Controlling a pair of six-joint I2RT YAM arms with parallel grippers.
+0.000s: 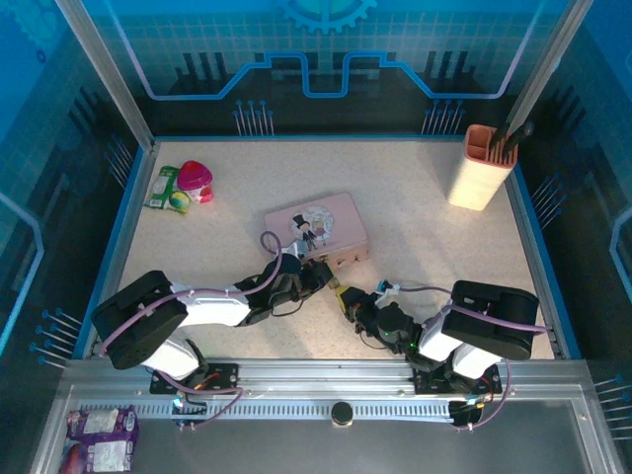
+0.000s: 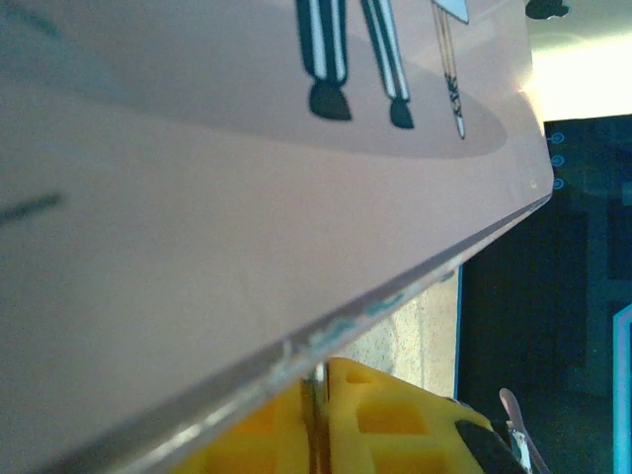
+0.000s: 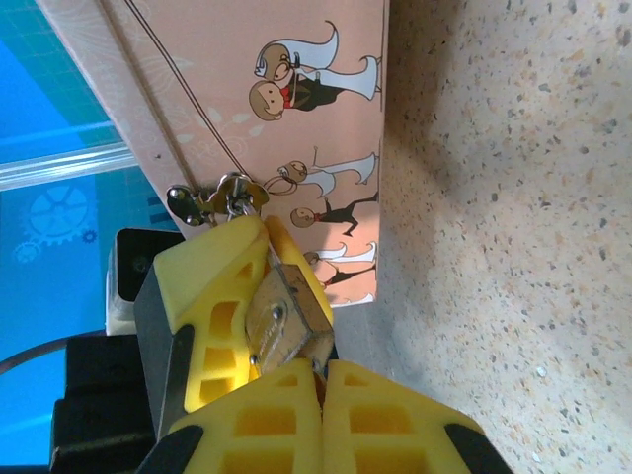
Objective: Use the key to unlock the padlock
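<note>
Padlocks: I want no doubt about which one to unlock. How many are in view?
1. The small brass padlock sits at the metal hasp on the pink rectangular cartoon tin, between the left tool's yellow fingers. Another could be hidden behind the tin.

I can read no words, brands or numbers anywhere. The pink rectangular tin [image 1: 316,232] carries cartoon wedding couples without lettering. Print on the green-and-white packet [image 1: 164,192] and the purple packet [image 1: 99,431] is too small to make out. A gear emblem [image 1: 326,10] marks the blue back panel [image 1: 197,49].
</note>
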